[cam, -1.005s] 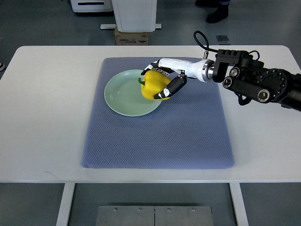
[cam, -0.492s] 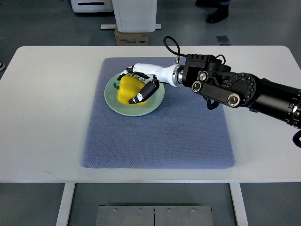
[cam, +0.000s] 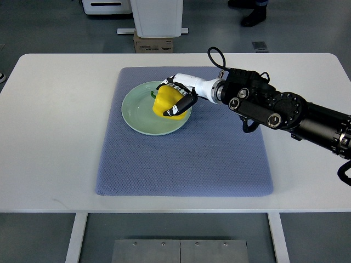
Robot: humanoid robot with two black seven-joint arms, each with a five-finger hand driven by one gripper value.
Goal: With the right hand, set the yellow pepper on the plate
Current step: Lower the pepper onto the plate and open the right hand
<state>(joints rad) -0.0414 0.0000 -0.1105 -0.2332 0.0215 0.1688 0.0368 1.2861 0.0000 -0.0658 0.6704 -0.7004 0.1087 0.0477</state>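
Fingers (cam: 182, 102) curled around yellow pepper (cam: 165, 103), right hand (cam: 178, 97) over right side of pale green plate (cam: 137, 112). Plate on blue-grey mat (cam: 186, 159), white table (cam: 55, 120) around; cardboard box (cam: 153, 43) beyond far edge.

A lab: white test table (cam: 55, 137), grey floor, white equipment base (cam: 158, 16).

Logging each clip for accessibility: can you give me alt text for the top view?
The robot's right hand grips a yellow pepper over the right part of a pale green plate. The plate sits on a blue-grey mat on a white table; the left hand is out of view.
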